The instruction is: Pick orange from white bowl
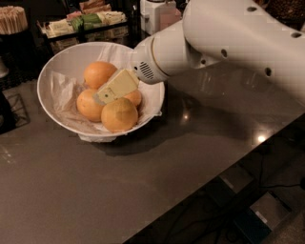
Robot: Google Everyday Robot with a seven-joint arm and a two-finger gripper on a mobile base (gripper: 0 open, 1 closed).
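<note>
The white bowl (55, 71), lined with crinkled white paper, sits on the dark table at the left and holds four oranges. The orange (97, 73), the largest and deep orange, lies at the back of the bowl. A second orange (87, 106) lies at the left, a paler yellowish one (119, 115) at the front and the smallest one (134, 97) at the right. My gripper (102, 96) reaches into the bowl from the right. It hangs over the middle of the pile, just below the orange and above the other three.
The white arm (228, 38) crosses the upper right. Behind the bowl stand a tray of packets (81, 21), a holder of wooden sticks (12, 19) and a white container (157, 12). A black wire rack (14, 107) is at the left. The table's edge (214, 176) runs diagonally at the front right.
</note>
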